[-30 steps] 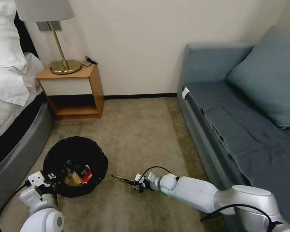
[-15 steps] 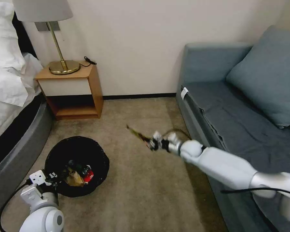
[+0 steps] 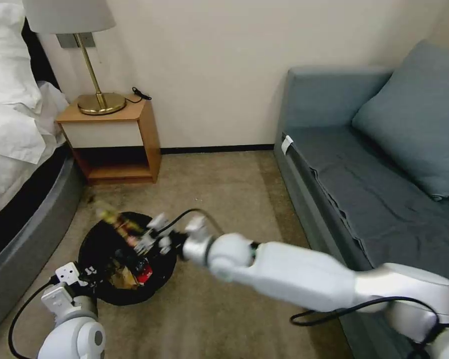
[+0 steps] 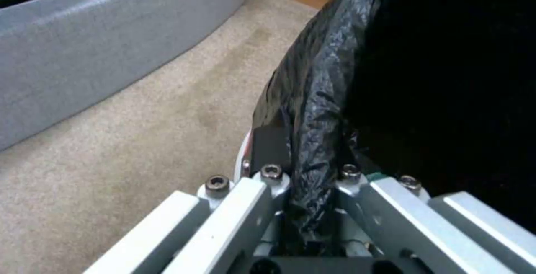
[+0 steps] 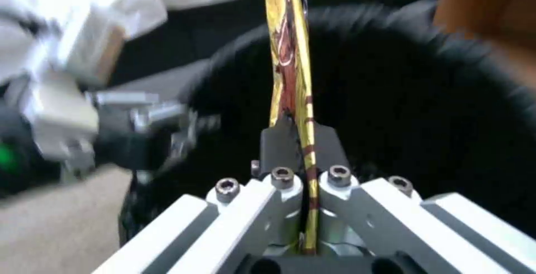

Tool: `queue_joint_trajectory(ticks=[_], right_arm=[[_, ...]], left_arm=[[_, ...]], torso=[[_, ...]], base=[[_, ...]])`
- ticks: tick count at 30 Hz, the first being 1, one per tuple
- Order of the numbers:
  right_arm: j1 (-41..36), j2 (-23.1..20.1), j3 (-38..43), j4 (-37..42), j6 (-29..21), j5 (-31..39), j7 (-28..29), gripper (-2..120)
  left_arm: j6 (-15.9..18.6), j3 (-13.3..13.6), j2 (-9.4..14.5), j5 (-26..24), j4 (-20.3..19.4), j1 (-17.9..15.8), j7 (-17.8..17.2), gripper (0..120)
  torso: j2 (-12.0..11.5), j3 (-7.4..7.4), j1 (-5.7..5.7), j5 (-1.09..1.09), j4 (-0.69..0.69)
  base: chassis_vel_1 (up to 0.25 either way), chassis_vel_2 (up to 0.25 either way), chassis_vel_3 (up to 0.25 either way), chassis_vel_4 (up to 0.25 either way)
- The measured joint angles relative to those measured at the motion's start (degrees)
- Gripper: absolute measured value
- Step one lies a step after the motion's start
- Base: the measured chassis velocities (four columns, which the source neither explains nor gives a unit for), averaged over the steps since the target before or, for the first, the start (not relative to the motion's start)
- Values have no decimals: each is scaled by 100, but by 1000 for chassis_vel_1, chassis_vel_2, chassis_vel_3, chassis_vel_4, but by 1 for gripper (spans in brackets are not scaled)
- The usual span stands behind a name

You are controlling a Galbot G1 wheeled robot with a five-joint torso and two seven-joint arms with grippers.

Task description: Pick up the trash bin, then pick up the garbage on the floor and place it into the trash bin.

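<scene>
while the left hand [image 3: 92,273] pinches the trash bin [image 3: 102,244] rim, the right hand [image 3: 143,243] grips the candy wrapper [image 3: 115,223] above it.

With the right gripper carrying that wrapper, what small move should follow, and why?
Probably open the right gripper. It is shut on the gold-brown candy wrapper, held above the black-bagged round trash bin, whose rim the left gripper clamps. The wrapper's far end overhangs the rim, so nudging nearer first may help.
</scene>
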Motion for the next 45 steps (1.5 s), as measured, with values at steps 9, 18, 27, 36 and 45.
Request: queue_joint_trajectory(ticks=[9, 18, 27, 36, 45], right_arm=[[-83, 128, -331, -397, 81, -311, 188, 10], [-29, 41, -226, -308, 123, -515, 278, 42], [10, -343, 325, 208, 122, -697, 356, 75], [-37, -929, 883, 909, 81, -673, 445, 99], [-458, -1215, 1153, 1051, 82, -746, 471, 100]], left_arm=[[52, 33, -33, -56, -66, 2, -7, 2], [108, 42, -31, -156, -99, 33, -31, 2], [401, 42, 14, -1079, 24, -18, -522, 2], [839, -11, 103, -3075, 235, -245, -1813, 2], [833, -15, 117, -3253, 576, -428, -2271, 2]], torso=[[0, 0, 0, 1, -2], [0, 0, 0, 2, -1], [0, 0, 0, 2, -1], [0, 0, 0, 3, -1], [2, -1, 0, 8, -1]], base=[[0, 0, 0, 0], [0, 0, 0, 0], [0, 0, 0, 0], [0, 0, 0, 0], [0, 0, 0, 0]])
